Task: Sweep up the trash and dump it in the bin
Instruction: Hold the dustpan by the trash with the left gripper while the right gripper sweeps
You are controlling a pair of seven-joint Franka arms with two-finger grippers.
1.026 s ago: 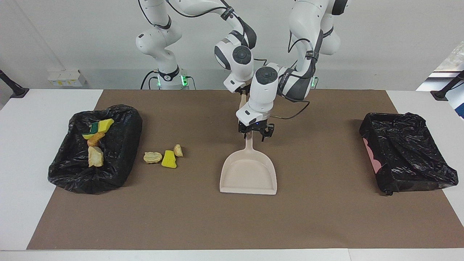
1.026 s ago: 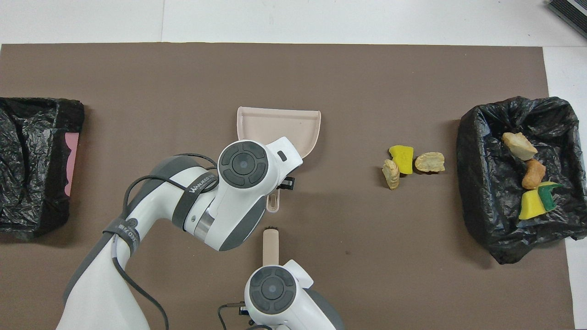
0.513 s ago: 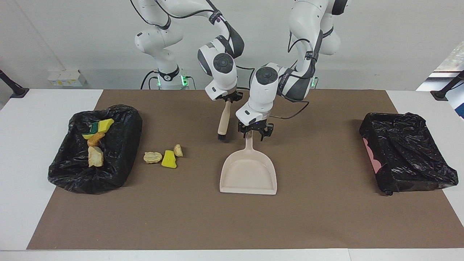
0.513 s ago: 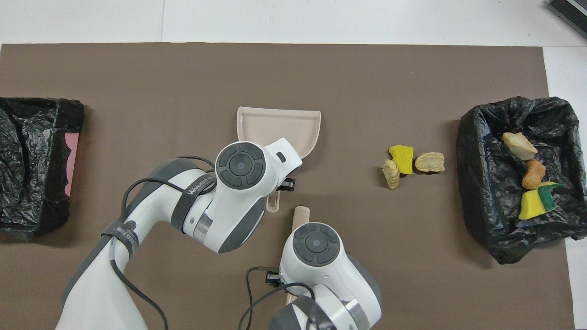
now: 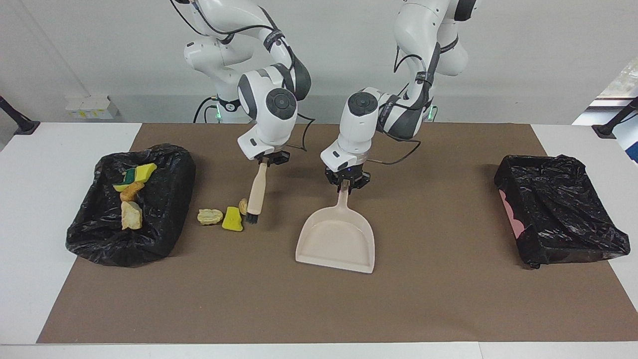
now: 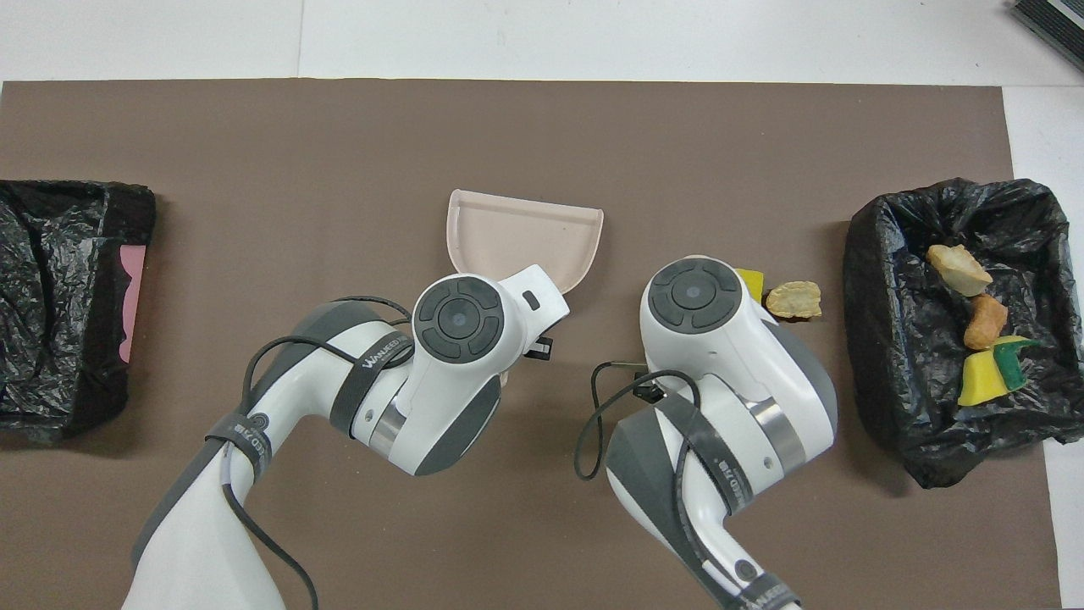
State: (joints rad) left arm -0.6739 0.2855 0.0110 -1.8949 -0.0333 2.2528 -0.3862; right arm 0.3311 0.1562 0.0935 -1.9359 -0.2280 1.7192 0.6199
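Status: part done.

- Lined bin (image 5: 164,199), right arm's end of surface (image 5: 448,309): four scraps inside (image 5: 130,192).
- Three scraps (image 5: 222,217) lie loose on the mat beside that bin, unswept.
- Right pincer (image 5: 269,160): clamped on brush (image 5: 256,194), bristles down beside the loose scraps.
- Left pincer (image 5: 346,184): closed on dustpan (image 5: 336,244) handle; pan empty, well apart from the scraps.
- Second bin (image 5: 558,209), left arm's end.

Remaining, by judgement: sweep three scraps into pan, dump.

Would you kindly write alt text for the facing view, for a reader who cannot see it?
Two robot arms work over a brown mat: the right gripper holds a small brush beside three loose scraps, and the left gripper grips the beige dustpan handle. Black-lined bins sit at both table ends; one already holds scraps.
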